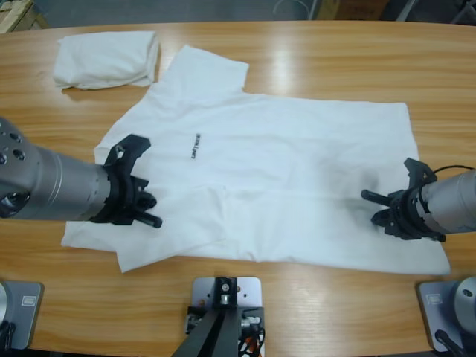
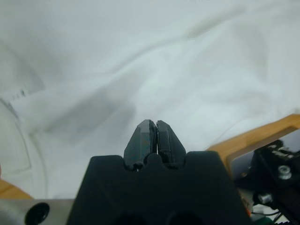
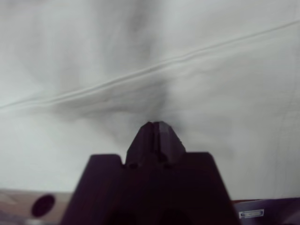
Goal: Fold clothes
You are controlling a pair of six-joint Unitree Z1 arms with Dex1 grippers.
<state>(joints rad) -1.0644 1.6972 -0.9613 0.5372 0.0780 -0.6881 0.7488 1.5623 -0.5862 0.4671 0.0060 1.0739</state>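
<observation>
A white T-shirt [image 1: 282,163] lies spread flat across the table, collar toward the left, with a small dark line of lettering [image 1: 195,146] on the chest. My left gripper [image 1: 151,210] comes in from the left over the shirt's lower sleeve area. In the left wrist view its jaws [image 2: 154,124] are shut just above the white cloth [image 2: 140,70], with nothing visibly held. My right gripper [image 1: 374,207] reaches in from the right over the shirt's hem end. Its jaws [image 3: 157,125] are shut close over the fabric [image 3: 140,47], near a long seam line.
A second white T-shirt [image 1: 108,58], folded into a bundle, rests at the back left of the wooden table [image 1: 335,59]. The table's near edge [image 2: 262,138] shows beside the spread shirt in the left wrist view.
</observation>
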